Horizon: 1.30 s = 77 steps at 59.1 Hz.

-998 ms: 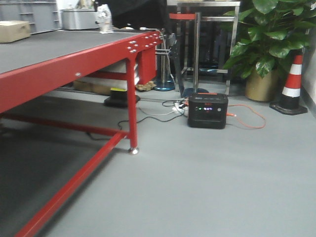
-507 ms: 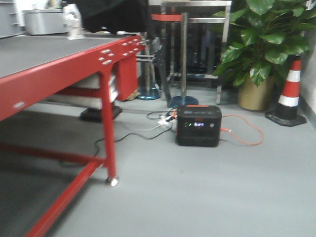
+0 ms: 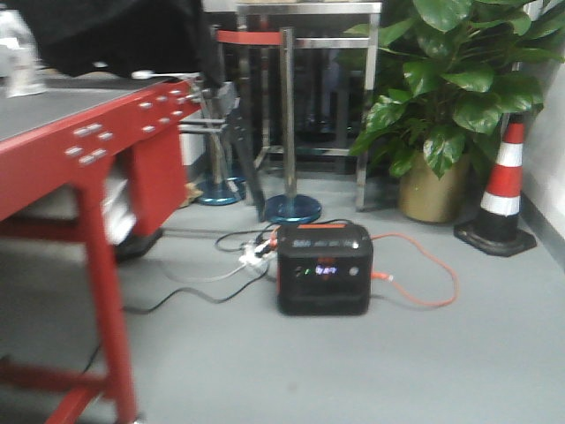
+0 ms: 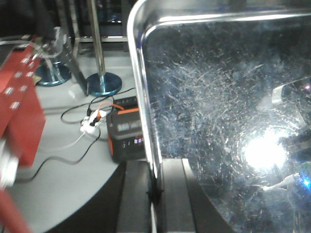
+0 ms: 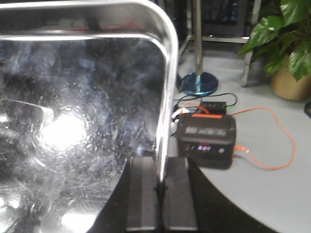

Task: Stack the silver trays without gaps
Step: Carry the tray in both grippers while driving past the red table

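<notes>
Power station [image 3: 324,281] looms nearer; left gripper [image 4: 155,191] and right gripper [image 5: 160,191], held above floor [image 3: 441,371], each clamp a silver tray [image 4: 218,97] rim

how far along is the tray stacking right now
Done: the left tool and right tool are each shut on a rim of a silver tray, seemingly the same one. In hand: it is held up off the floor, where a black power station sits beyond it. Left: no second tray or stack is in view, so setting it down flush is not yet done.

blurred red table [image 3: 35,190] cut off left, silver tray [image 4: 218,97] cropped right
</notes>
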Motion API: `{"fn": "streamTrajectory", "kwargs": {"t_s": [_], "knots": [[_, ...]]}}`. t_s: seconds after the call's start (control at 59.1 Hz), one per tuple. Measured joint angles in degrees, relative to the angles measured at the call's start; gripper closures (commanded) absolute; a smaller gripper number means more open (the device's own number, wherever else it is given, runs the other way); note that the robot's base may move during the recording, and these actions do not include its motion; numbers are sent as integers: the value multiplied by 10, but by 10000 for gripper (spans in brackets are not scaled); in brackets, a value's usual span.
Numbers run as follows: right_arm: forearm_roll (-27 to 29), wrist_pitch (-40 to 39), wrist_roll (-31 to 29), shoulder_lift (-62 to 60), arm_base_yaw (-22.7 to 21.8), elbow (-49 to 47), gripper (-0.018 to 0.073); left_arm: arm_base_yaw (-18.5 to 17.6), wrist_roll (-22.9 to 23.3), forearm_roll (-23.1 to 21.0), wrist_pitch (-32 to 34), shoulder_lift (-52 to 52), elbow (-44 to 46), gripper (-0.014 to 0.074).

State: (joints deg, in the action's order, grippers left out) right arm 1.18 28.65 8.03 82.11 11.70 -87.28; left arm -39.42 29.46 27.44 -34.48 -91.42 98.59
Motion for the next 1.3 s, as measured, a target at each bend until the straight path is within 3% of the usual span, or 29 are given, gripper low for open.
{"fn": "streamTrajectory", "kwargs": {"t_s": [1.302], "knots": [[3, -4, -1, 0, 0, 0, 628, 5, 0, 0, 0, 0, 1, 603]]}}
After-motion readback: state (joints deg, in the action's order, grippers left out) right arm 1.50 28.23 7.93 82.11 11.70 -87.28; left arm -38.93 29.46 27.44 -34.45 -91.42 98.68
